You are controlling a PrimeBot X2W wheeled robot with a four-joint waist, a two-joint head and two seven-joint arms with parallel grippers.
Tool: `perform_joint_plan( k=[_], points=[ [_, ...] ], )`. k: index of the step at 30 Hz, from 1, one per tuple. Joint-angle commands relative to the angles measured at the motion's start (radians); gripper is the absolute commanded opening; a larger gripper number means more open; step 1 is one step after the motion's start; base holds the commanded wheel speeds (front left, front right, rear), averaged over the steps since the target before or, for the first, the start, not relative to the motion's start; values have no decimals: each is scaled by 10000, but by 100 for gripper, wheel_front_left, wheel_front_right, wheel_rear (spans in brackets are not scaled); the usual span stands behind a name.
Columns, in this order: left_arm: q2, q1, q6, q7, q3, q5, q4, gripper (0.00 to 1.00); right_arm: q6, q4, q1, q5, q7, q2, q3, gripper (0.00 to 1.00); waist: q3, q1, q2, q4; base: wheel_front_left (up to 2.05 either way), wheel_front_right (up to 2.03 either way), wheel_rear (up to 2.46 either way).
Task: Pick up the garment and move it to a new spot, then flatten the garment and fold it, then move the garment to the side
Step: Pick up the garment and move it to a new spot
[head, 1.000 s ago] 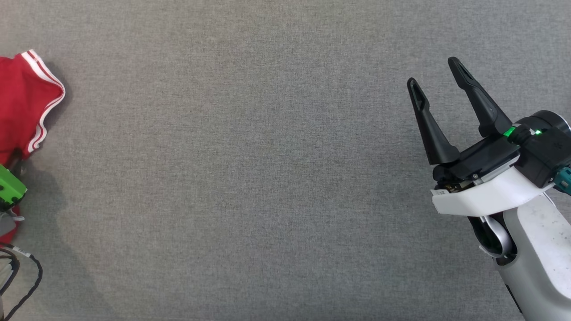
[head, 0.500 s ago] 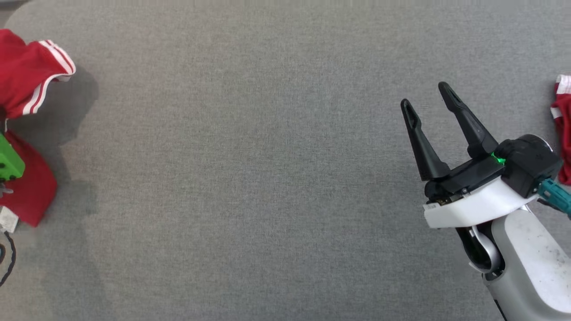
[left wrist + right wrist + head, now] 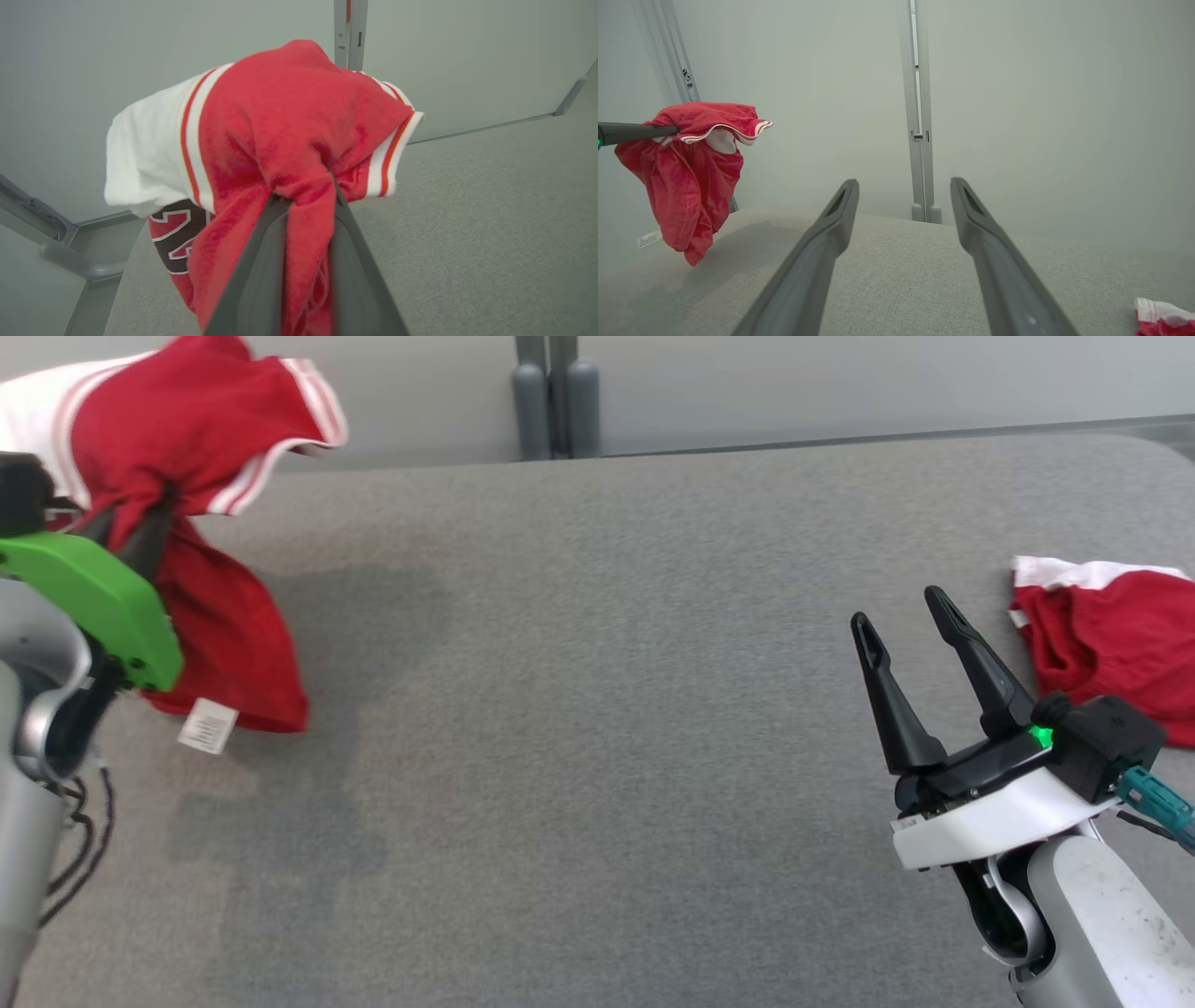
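Observation:
A red garment (image 3: 219, 439) with white-striped trim and a white panel hangs bunched in the air above the left end of the grey table (image 3: 597, 728). My left gripper (image 3: 157, 504) is shut on a gathered fold of it. In the left wrist view the fingertips (image 3: 280, 205) pinch the red cloth (image 3: 289, 116), which drapes over and down between the fingers. A white label (image 3: 207, 724) dangles at the garment's bottom. My right gripper (image 3: 898, 607) hovers open over the right side of the table, with nothing between its fingers (image 3: 831, 233).
A second red and white garment (image 3: 1111, 644) lies folded on the table just right of my right gripper, also seen as a small red patch (image 3: 1162, 319). A grey wall with a vertical post (image 3: 551, 392) stands behind the table's far edge.
The head camera has tilted up, bringing the wall and the second garment into view. My left gripper has shut on the red garment and lifted it off the table. The right gripper stays open.

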Motion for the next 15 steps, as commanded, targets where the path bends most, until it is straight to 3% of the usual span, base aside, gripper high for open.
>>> perform_joint_plan(
  k=[1,8,15],
  points=[
    [-121,259,-15,63,-108,10,-355,0,-5,20,168,26,-23,7,-15,100,-671,0,0,-756,0,0,0],
    [-1023,1187,277,217,-1037,190,-2231,0,-3,-119,300,39,-24,-39,-176,100,-637,0,0,-1419,0,0,0],
    [-2348,1920,479,-281,-2097,486,-1697,0,-3,-145,185,120,-24,29,-174,100,-269,0,0,-1835,0,0,0]
  ],
)
